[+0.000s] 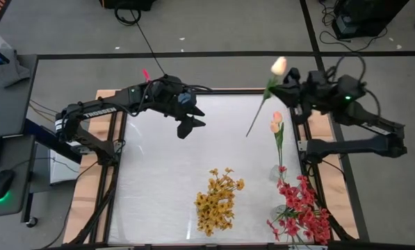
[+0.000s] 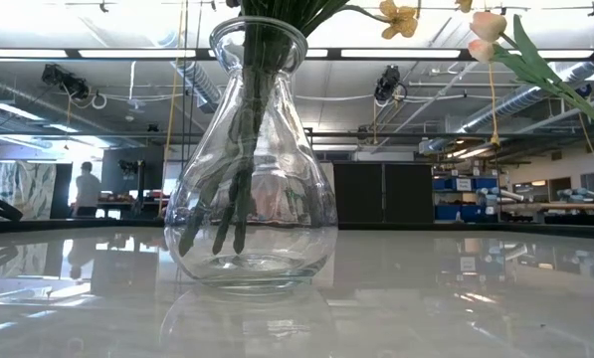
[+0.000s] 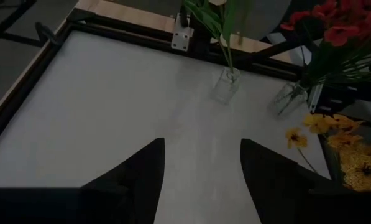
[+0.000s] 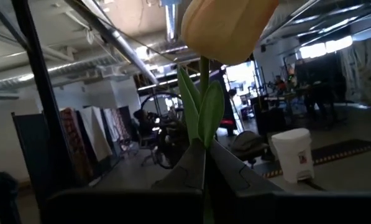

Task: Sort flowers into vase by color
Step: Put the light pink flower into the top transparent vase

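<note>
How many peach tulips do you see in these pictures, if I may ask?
3. One tulip is held in the right gripper over the table's far right corner. Two others stand in a small vase by the right edge. More may be hidden.

A computer mouse (image 1: 3, 183) glowing green lies on a side desk (image 1: 5, 139) beside the white surface (image 1: 165, 173). A white bin (image 4: 291, 154) stands on the room's floor; a person (image 2: 86, 189) stands far off.

Pale peach tulip bud (image 1: 279, 66) on green stem — yellow-orange cluster (image 1: 217, 201), red-pink cluster (image 1: 301, 208) — white table (image 1: 158, 167)
</note>
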